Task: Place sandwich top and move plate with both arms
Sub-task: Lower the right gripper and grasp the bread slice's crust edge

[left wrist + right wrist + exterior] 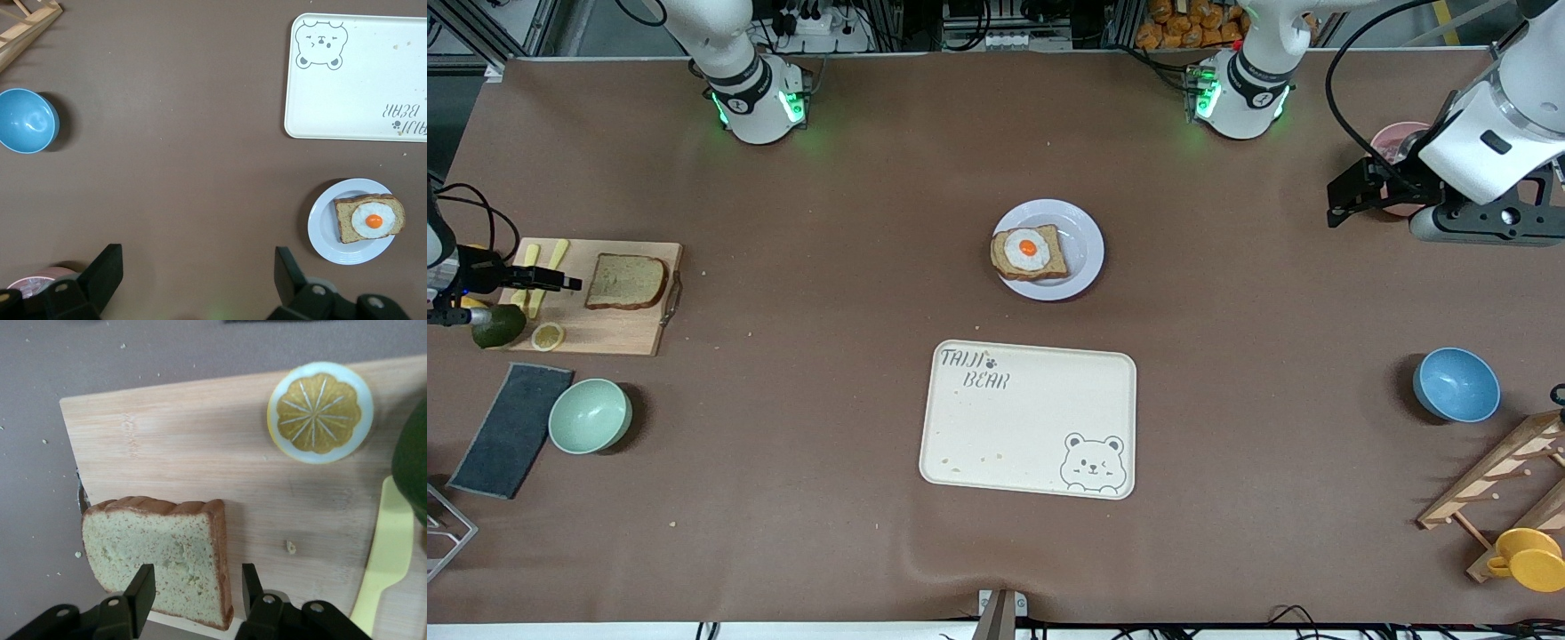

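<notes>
Sandwich top [160,557] lies flat on the cutting board [618,333], right gripper [193,590] just above it with part-spread fingers straddling one crust edge, not yet pinching; left gripper [197,273] waits spread wide, well apart from the board.

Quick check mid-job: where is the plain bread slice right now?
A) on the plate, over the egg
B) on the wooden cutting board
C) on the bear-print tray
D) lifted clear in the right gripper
B: the plain bread slice lies flat on the wooden cutting board, with the right gripper straddling one edge of it; the plate holds only the egg-topped slice.
</notes>
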### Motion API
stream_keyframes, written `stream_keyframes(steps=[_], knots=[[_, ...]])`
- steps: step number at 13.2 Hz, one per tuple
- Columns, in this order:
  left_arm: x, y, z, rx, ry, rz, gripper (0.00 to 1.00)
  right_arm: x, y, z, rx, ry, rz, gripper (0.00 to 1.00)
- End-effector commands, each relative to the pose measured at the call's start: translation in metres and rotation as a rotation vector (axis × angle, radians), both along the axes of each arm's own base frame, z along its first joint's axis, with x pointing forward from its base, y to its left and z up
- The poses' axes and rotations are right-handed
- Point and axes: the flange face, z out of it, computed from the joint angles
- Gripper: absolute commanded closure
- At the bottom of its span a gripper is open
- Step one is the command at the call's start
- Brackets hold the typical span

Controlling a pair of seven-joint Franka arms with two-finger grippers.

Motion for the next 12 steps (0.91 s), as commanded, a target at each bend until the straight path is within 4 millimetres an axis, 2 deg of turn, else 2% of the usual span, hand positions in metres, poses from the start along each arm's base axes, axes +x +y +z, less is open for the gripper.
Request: stream_keyframes(steps=[1,4,6,7,10,12], knots=[[0.001,0.000,0.001,-0.016,-0.004,0.018,0.00,-0.008,-0.001,-0.009,0.034,-0.040,-0.002,0.43],[0.002,-0.002,0.000,-0.016,-0.003,0.015,0.00,-0.014,0.002,-0.020,0.035,-0.050,-0.023,0.45],[0.004,-0.010,-0.008,-0.019,0.013,-0.004,0.00,-0.016,0.002,-0.023,0.035,-0.050,-0.024,0.48],[0.005,-0.014,-0.010,-0.041,0.021,-0.007,0.00,-0.017,0.002,-0.030,0.045,-0.051,-0.003,0.52],[0.006,-0.017,-0.013,-0.073,0.035,-0.005,0.00,-0.021,-0.002,-0.042,0.070,-0.099,0.015,0.71],[0.007,-0.022,-0.018,-0.076,0.045,-0.027,0.00,-0.023,-0.002,-0.044,0.070,-0.099,0.017,0.77]])
